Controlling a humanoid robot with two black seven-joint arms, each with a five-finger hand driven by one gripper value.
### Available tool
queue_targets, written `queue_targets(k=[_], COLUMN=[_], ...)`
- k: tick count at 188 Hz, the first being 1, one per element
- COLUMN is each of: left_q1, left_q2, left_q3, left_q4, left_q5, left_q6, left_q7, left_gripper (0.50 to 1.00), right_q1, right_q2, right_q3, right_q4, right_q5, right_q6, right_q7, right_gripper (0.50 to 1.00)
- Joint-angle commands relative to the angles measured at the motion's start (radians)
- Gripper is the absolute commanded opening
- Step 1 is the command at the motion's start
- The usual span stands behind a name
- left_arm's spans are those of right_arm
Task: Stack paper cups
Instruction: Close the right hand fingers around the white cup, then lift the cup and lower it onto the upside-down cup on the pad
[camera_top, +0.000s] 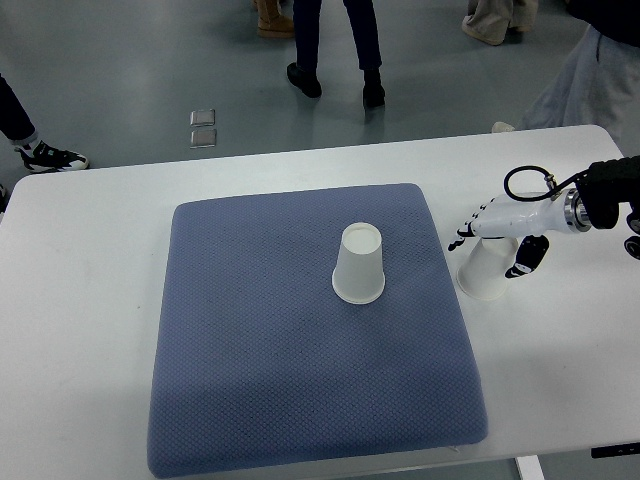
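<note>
White table (90, 300) fills most of the frame, with a grey floor and the legs of several standing people along the top edge. A blue textured mat (250, 340) lies across the middle of the table. One paper cup (359, 264) stands upside down near the mat's centre. A second cup (485, 268), also inverted, sits on bare table just beside the mat's right edge, at the right of the frame. The right hand (497, 235), white with dark fingertips, reaches in from the right edge and curls around this second cup, fingers on its far side and thumb on the near side; whether the grip is already firm is unclear. To stack well, the hand should probably lift this cup straight up, carry it leftward, centre it above the mat cup, and lower it squarely. No left arm shows.
</note>
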Motion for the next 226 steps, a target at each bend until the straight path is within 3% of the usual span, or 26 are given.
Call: queue_targets(k=[1, 67, 156, 226], left_q1=[-0.001, 0.000, 0.000, 0.000], left_q2=[0.000, 0.000, 0.000, 0.000], left_q3=[0.000, 0.000, 0.000, 0.000], left_q4=[0.000, 0.000, 0.000, 0.002], left_q5=[0.000, 0.000, 0.000, 0.000], left_q6=[0.000, 0.000, 0.000, 0.000], left_q7=[0.000, 0.000, 0.000, 0.000], left_gripper=[1.000, 1.000, 1.000, 1.000], right_q1=[0.001, 0.006, 0.084, 0.254], right_q2=[0.000, 0.000, -0.010, -0.046], right_q3=[-0.001, -0.004, 0.000, 0.007], right_q4=[-0.002, -0.003, 0.003, 0.046], right_q5=[-0.001, -0.015, -0.006, 0.008], right_q6=[0.000, 0.007, 0.017, 0.101], right_q7=[0.000, 0.001, 0.006, 0.027], right_gripper=[0.780, 0.656, 0.652, 0.652])
